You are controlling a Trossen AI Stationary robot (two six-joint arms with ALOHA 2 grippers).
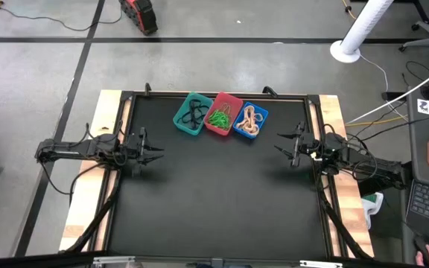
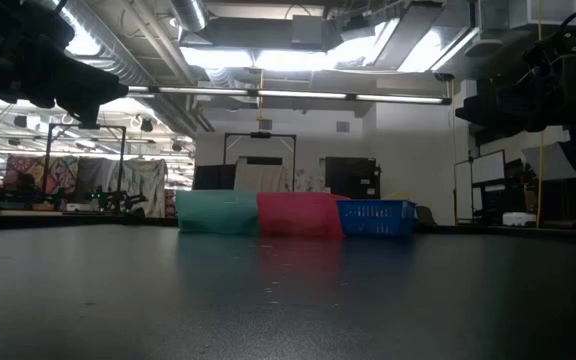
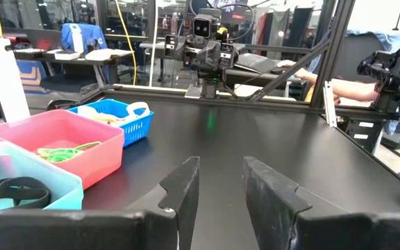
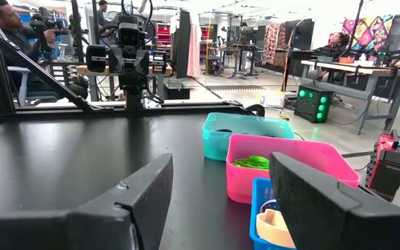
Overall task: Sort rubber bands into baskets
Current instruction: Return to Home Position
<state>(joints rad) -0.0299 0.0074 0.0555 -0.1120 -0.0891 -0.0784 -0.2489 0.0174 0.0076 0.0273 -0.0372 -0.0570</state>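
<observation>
My left end effector hangs over the 9 o'clock edge of the tabletop, fingers parted and gripping nothing. My right end effector mirrors it at the 3 o'clock edge, spread wider and likewise gripping nothing. A wide stretch of dark tabletop lies between them and runs down to the 6 o'clock edge.

Three baskets stand side by side in a row at 12 o'clock: the teal basket, the red basket and the blue basket. The high view looks best into all three. It shows black rubber bands in the teal, green rubber bands in the red and tan rubber bands in the blue. Each is a tangle I cannot count. The low view shows just three outer walls, with the contents hidden. My left wrist view catches the black and green loops. My right wrist view catches green ones and a tan loop in the blue basket.
</observation>
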